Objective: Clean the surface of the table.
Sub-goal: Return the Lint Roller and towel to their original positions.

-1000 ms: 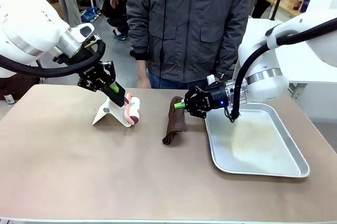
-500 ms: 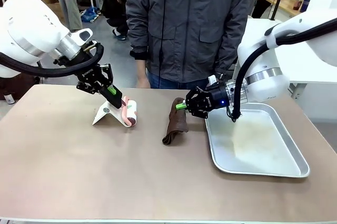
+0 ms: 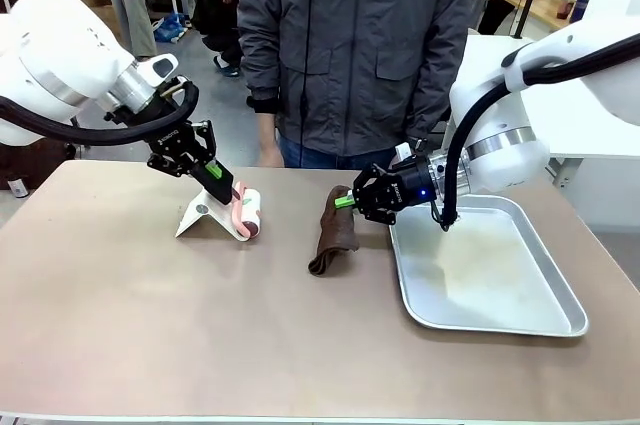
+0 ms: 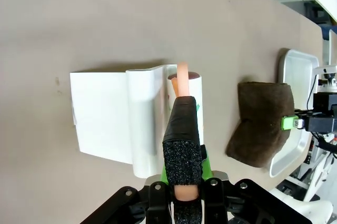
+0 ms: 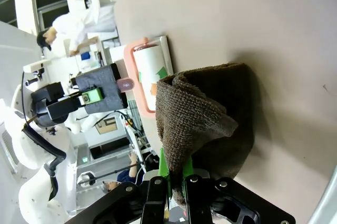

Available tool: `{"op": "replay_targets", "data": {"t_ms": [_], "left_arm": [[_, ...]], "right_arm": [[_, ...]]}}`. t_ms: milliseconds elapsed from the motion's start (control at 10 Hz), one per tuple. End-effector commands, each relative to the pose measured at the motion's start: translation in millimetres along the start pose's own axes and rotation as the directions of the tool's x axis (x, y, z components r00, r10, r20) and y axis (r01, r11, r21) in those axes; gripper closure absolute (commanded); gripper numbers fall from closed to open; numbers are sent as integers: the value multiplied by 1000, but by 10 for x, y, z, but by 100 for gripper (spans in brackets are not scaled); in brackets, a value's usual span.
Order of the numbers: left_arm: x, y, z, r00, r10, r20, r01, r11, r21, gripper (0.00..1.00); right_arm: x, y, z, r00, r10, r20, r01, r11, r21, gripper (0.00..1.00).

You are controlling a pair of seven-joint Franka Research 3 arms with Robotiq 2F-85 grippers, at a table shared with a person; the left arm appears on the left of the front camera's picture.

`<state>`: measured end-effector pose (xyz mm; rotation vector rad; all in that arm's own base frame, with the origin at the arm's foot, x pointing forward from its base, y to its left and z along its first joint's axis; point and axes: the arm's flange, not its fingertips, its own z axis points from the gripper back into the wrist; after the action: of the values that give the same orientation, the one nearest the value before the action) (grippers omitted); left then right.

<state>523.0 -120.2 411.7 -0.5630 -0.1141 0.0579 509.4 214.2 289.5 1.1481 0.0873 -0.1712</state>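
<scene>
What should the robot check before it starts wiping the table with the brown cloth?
1. Right gripper shut on the brown cloth: ok; an edge is pinched between its fingers.
2. Left gripper shut on the pink handle of the lint roller: ok.
3. Roller free of its white stand: not ok, it sits against it.
4. Silver tray out of the wiping path: not ok, it lies right beside the cloth.
5. Person's hand off the table: ok.
6. Dirt to wipe: cannot tell.

Even, bright overhead light; soft shadows under objs. on the table (image 3: 150,325). Front view sharp. Wrist views: wide-angle bending at edges, nearest finger parts slightly soft.
</scene>
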Motion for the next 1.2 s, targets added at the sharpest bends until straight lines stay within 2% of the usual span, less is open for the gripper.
{"op": "replay_targets", "data": {"t_ms": [0, 300, 900, 1000, 1100], "left_arm": [[36, 68, 29, 999, -48, 0, 48, 999, 9, 78], [52, 133, 58, 997, -76, -9, 76, 997, 15, 78], [83, 242, -37, 999, -31, -14, 31, 999, 18, 78], [75, 230, -14, 1000, -21, -7, 22, 1000, 19, 20], [73, 228, 19, 1000, -19, 1, 19, 1000, 19, 20]], "right_arm": [[4, 28, -27, 1000, -18, -7, 18, 1000, -8, 90], [0, 0, -31, 1000, -22, -11, 22, 1000, 1, 90], [23, -11, -40, 1000, -28, -15, 28, 1000, -14, 90], [25, -18, -30, 999, -27, -21, 27, 1000, -2, 68], [27, -28, -28, 999, -35, -23, 35, 999, -5, 38]]}}
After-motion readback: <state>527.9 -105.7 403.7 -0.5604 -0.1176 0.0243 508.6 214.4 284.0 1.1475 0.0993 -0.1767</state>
